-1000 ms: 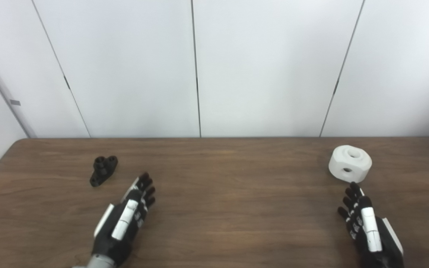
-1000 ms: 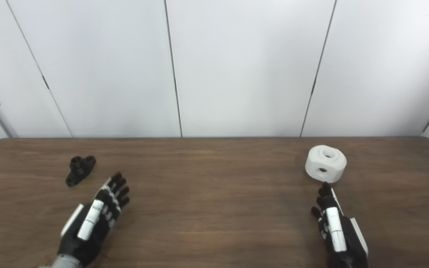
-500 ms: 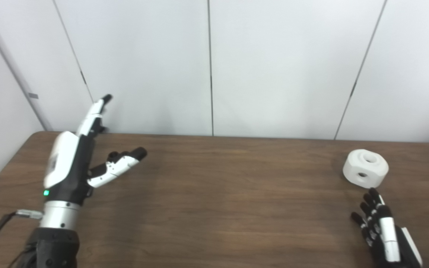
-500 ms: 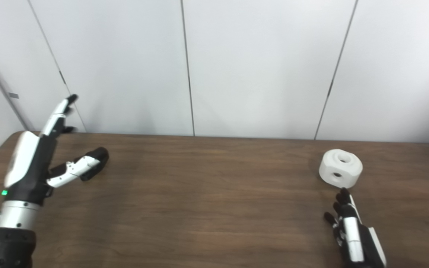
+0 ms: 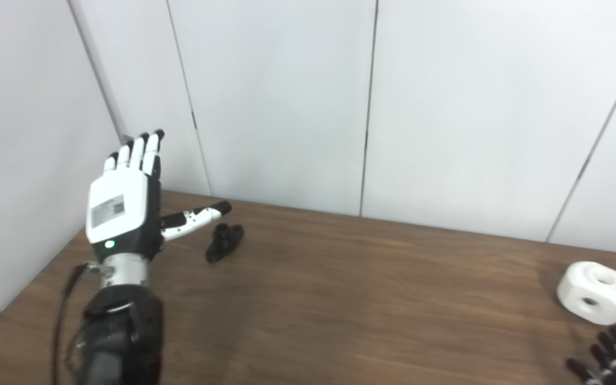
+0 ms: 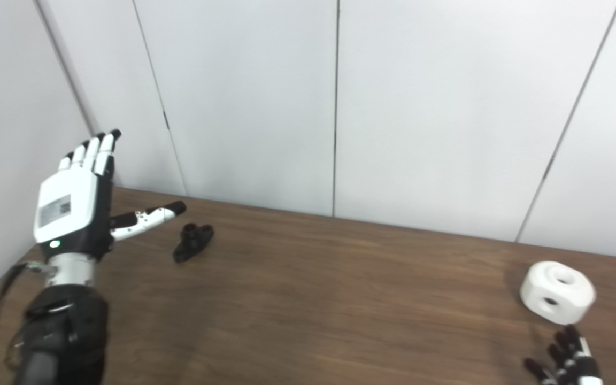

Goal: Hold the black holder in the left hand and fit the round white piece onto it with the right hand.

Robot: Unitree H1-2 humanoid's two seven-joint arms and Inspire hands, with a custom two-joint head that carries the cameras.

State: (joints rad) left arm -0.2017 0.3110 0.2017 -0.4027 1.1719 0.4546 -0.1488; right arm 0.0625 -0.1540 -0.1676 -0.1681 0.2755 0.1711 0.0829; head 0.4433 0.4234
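We see the left hand raised upright at the left of the frame, its white back toward us, the fingers stretched straight up and held close together, the thumb pointing out to the right; the hand is spread and holds nothing. Just right of the thumb tip and a little below it, the black holder lies on the brown wooden table, clear of the hand, with its round sockets at the far end. At the right edge of the frame, well apart from the holder, the round white piece sits on the table, one hole facing up and another in its near side. Just below it, in the lower right corner, only the dark fingertips of the right hand show, spread apart and close to the white piece but not touching it; they grip nothing. Behind the table stands a wall of pale panels with thin dark seams between them.
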